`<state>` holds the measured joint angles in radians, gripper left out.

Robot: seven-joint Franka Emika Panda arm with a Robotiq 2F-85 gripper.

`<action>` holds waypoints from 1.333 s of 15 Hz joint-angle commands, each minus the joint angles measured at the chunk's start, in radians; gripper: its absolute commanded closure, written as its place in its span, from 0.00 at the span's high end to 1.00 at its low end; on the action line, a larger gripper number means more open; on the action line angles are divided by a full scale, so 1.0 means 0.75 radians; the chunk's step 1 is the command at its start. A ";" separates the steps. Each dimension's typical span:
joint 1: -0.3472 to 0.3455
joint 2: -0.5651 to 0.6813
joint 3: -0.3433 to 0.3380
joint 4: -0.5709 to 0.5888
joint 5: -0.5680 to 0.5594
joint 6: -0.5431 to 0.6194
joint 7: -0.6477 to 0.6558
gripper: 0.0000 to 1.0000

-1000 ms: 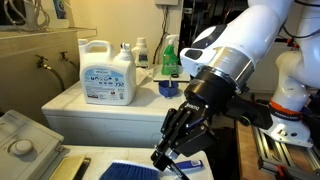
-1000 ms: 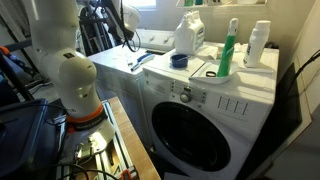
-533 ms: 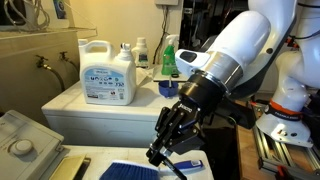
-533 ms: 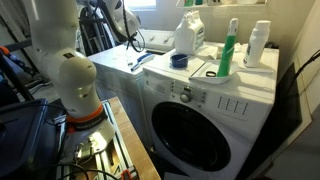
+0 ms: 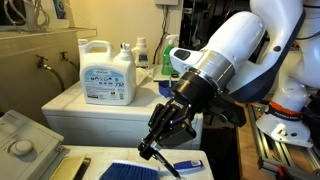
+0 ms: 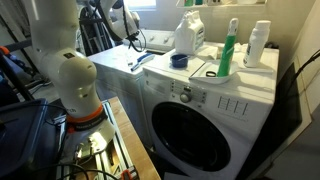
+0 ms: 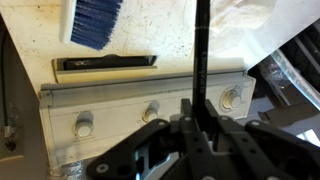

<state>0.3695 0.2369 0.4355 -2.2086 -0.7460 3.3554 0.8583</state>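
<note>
My gripper [image 5: 148, 153] hangs from the white arm over the near washing machine, low in an exterior view. In the wrist view my gripper [image 7: 197, 108] is shut on a thin black rod [image 7: 200, 50] that runs straight away from the jaws to the frame's edge. A brush with blue bristles [image 7: 95, 22] lies on the white machine top beyond the control panel, to the left of the rod. The same blue bristles [image 5: 130, 171] show just left of the gripper, with a blue handle piece [image 5: 186, 164] to its right.
The control panel carries three white knobs [image 7: 152, 113], and a dark slot [image 7: 105, 63] lies just beyond it. A white detergent jug [image 5: 107, 72], a green spray bottle [image 5: 170, 55] and a blue cup [image 5: 167, 88] stand on the far machine. A round dryer door [image 6: 195, 130] faces the robot's base [image 6: 80, 120].
My gripper has moved left and slightly down with the black rod still in it. The bottles and the brush have not moved.
</note>
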 commanded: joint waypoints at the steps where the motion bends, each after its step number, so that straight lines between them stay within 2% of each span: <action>1: 0.028 -0.008 -0.012 -0.015 0.080 -0.003 -0.093 0.04; 9: -0.006 0.033 0.069 -0.035 0.058 -0.014 -0.133 0.04; 10: -0.005 0.032 0.068 -0.037 0.062 -0.017 -0.131 0.39; 11: -0.008 0.034 0.072 -0.040 0.058 -0.017 -0.134 0.40; 12: -0.013 0.036 0.078 -0.044 0.053 -0.017 -0.137 0.45; 19: -0.034 0.040 0.094 -0.045 0.037 0.011 -0.132 0.99; 20: -0.031 0.033 0.086 -0.044 0.043 0.004 -0.130 1.00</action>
<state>0.3682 0.2756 0.4900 -2.2271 -0.7050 3.3542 0.7585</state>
